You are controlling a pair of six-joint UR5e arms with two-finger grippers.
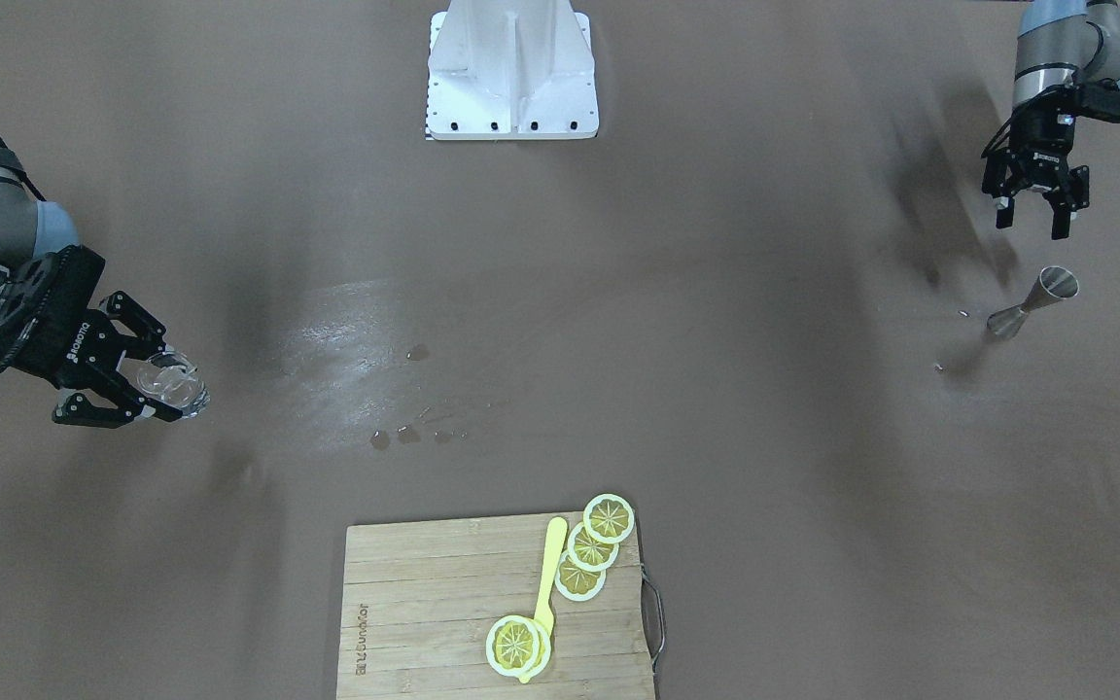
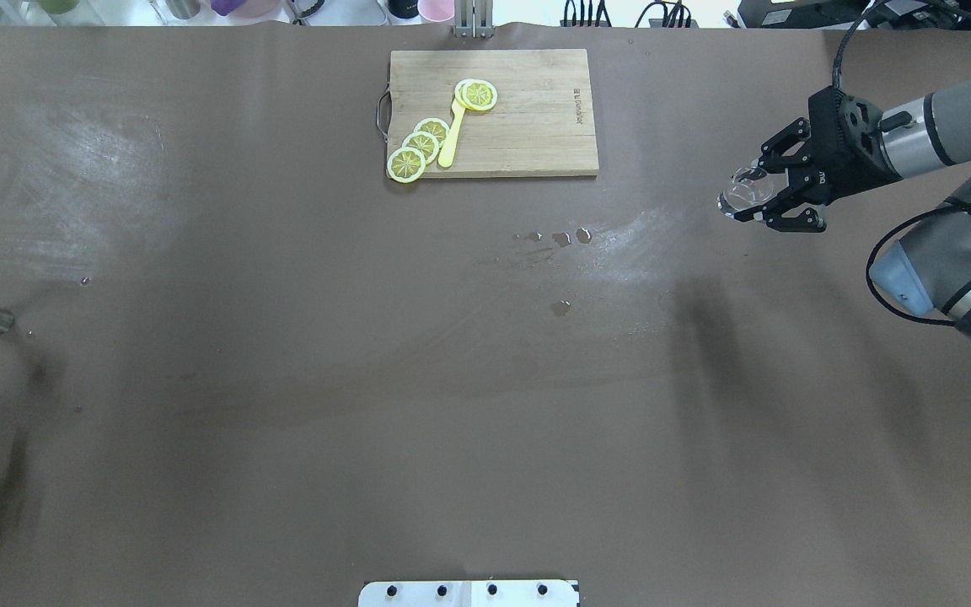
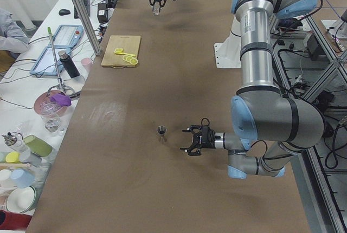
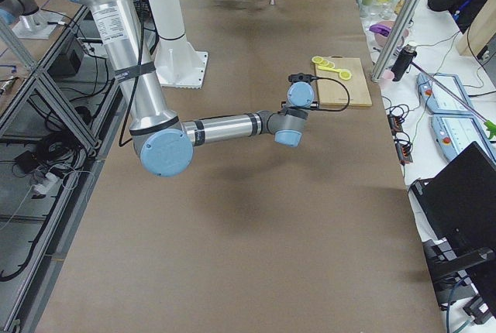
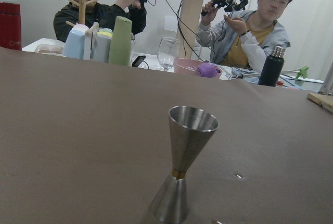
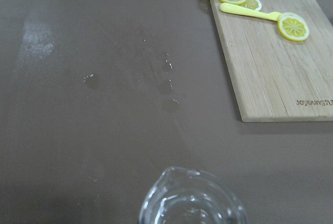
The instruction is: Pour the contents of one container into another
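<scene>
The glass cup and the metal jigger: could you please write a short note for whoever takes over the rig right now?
Right gripper: shut on the glass cup, at the robot's right end of the table.
Left gripper: open, empty, close to the jigger but apart from it.
Jigger: upright at the table's left end, far from the cup.
Done: cup grasped; small wet spots lie mid-table.
Left: bring cup and jigger together and pour. What either holds, I cannot tell.

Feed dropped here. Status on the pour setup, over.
Left gripper open, beside upright jigger, apart. Right gripper shut on clear glass, lifted. Only wet spots on table between; cutting board off to the side.
</scene>
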